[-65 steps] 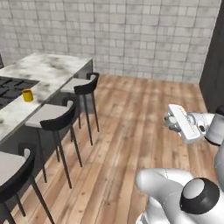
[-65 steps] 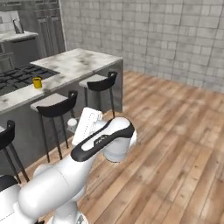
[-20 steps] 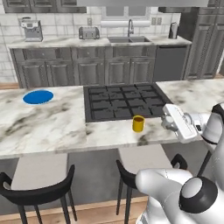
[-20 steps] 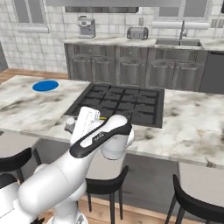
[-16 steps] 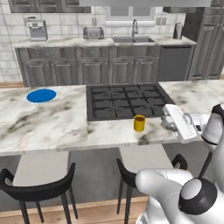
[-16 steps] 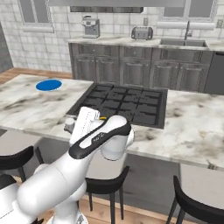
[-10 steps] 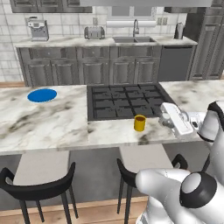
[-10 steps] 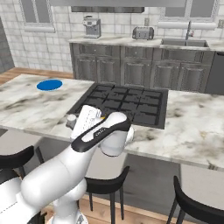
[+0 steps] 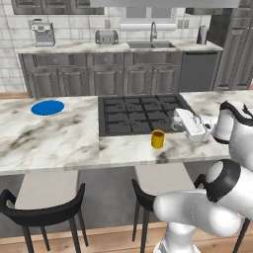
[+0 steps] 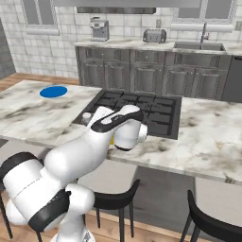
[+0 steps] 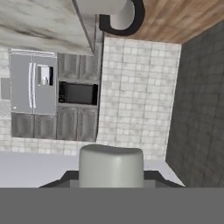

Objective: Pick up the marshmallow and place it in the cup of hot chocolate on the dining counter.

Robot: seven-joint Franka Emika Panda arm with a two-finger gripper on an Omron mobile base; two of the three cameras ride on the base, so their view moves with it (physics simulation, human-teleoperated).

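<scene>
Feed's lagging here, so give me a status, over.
Tool shut on tiny off-white marshmallow. Mustard-yellow mug on white marble counter, beside black stovetop, apart from tool.

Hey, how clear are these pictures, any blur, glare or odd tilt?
Left base view: soft, evenly lit, no glare; the yellow mug reads clearly on the counter. Right base view: the arm hides the mug. Hand view: turned upside down, so the fridge stands on its head, a pale blurred shape looming at the bottom.
</scene>
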